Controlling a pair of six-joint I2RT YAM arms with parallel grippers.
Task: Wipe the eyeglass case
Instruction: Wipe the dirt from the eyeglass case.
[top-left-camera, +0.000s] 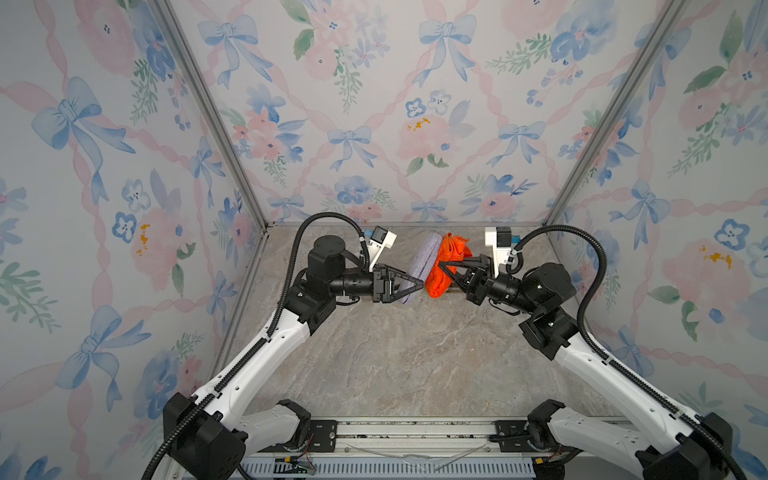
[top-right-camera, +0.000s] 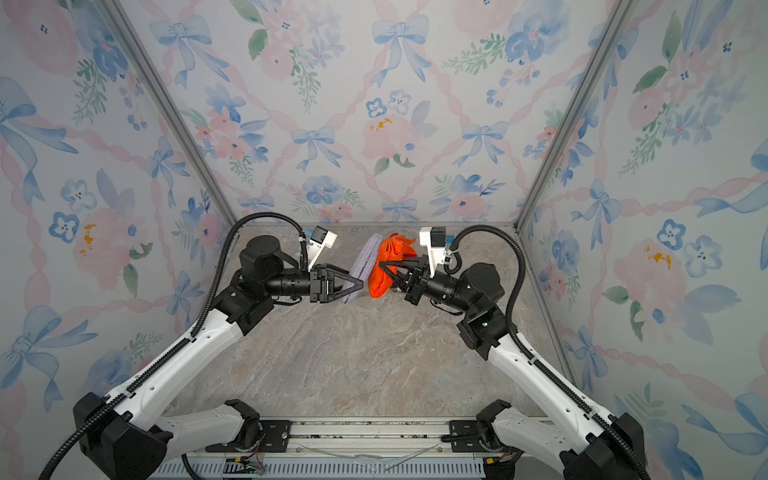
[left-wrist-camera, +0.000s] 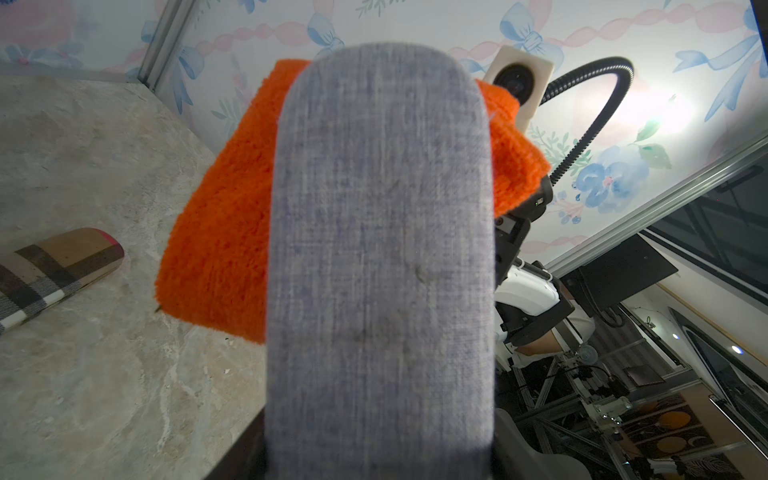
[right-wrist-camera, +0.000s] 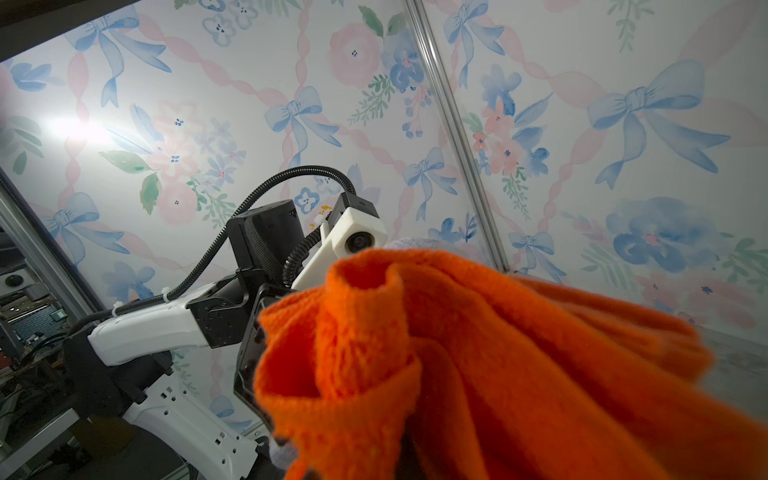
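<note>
Nearest, along the bottom edge in both top views, a metal rail (top-left-camera: 415, 432) carries the two arm bases. Beyond it the marble table (top-left-camera: 395, 353) fills the lower middle of the frame.

Just below frame centre the arms meet. The left gripper (top-left-camera: 416, 286) clamps the grey-lilac eyeglass case (top-left-camera: 424, 255) by its near end and holds it above the table, its long side running away from the camera. The right gripper (top-left-camera: 444, 270) is pinched tight on a bunched orange cloth (top-left-camera: 454, 248), which is pressed against the case's right side.

The left wrist view is mostly blocked by the case; there a plaid case (left-wrist-camera: 58, 270) lies flat on the table, well apart from the cloth. In the right wrist view the cloth hides nearly all of the eyeglass case.

Farthest, the flowered back wall (top-left-camera: 374, 124) fills the top of the frame.
</note>
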